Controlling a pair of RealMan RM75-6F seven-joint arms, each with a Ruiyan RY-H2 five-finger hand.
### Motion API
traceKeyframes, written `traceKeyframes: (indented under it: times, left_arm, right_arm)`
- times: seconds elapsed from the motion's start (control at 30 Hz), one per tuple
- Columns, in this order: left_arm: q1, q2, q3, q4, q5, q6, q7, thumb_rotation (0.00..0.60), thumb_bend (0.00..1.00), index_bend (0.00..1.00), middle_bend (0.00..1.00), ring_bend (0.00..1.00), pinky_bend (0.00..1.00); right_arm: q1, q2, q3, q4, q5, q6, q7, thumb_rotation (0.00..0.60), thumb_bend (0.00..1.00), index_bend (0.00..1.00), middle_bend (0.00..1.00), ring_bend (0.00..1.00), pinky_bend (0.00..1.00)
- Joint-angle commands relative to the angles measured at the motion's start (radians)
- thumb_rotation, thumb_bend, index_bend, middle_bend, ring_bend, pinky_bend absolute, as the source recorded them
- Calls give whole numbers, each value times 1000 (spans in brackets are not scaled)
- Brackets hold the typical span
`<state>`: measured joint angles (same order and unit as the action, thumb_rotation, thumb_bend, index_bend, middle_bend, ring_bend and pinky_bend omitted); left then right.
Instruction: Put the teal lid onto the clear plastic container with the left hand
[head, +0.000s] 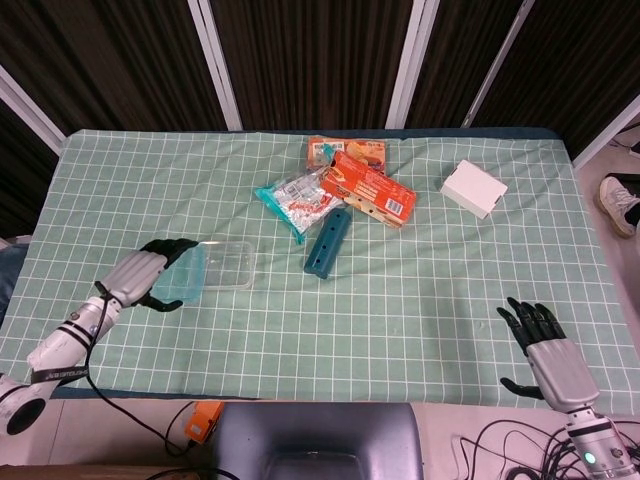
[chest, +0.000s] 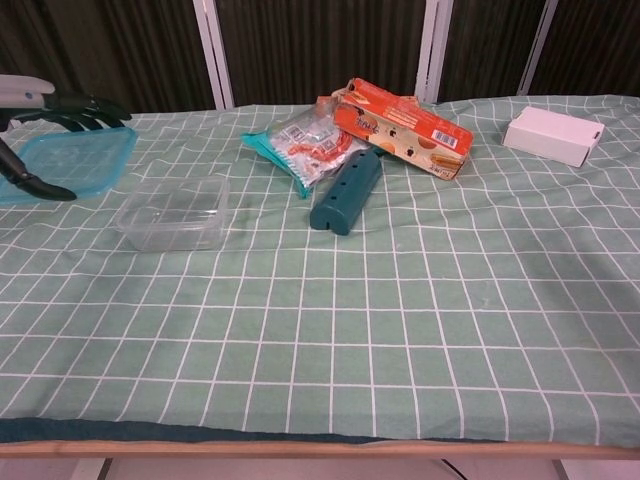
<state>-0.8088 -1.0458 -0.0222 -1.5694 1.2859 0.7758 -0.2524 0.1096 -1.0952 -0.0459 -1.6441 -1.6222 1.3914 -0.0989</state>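
My left hand (head: 140, 274) grips the flat teal lid (head: 182, 276) by its left edge and holds it in the air. In the chest view the teal lid (chest: 70, 162) hangs above and left of the clear plastic container (chest: 173, 213), with the left hand (chest: 40, 120) at the frame's left edge. From the head view the lid's right side overlaps the left rim of the clear container (head: 228, 264). My right hand (head: 545, 349) hovers open over the table's near right, fingers spread, holding nothing.
A dark teal perforated bar (head: 327, 243) lies right of the container. Behind it sit a snack bag (head: 295, 200), an orange carton (head: 368, 189) and another orange pack (head: 346, 151). A white box (head: 473, 188) lies at the back right.
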Motion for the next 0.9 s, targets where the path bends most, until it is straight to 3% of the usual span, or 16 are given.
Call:
traceKeyframes:
  times: [0.03, 0.23, 0.53, 0.9]
  left_arm:
    - [-85, -42, -65, -17, -163, -116, 89, 600, 275, 0, 261, 644, 666]
    - [-167, -141, -88, 47, -344, -173, 209, 600, 275, 0, 263, 644, 666]
    - [-262, -274, -58, 175, -576, -169, 375, 600, 276, 0, 281, 643, 664]
    - [-282, -335, -38, 241, -620, -183, 436, 600, 276, 0, 283, 643, 664]
  right_arm:
    - [3, 8, -2, 2, -5, -2, 17, 600, 159, 0, 0, 0, 0]
    - [11, 19, -9, 7, -13, -17, 46, 600, 159, 0, 0, 0, 0]
    - [20, 31, -13, 10, -19, -28, 80, 600, 159, 0, 0, 0, 0]
    - [17, 37, -18, 13, -28, -17, 96, 600, 159, 0, 0, 0, 0]
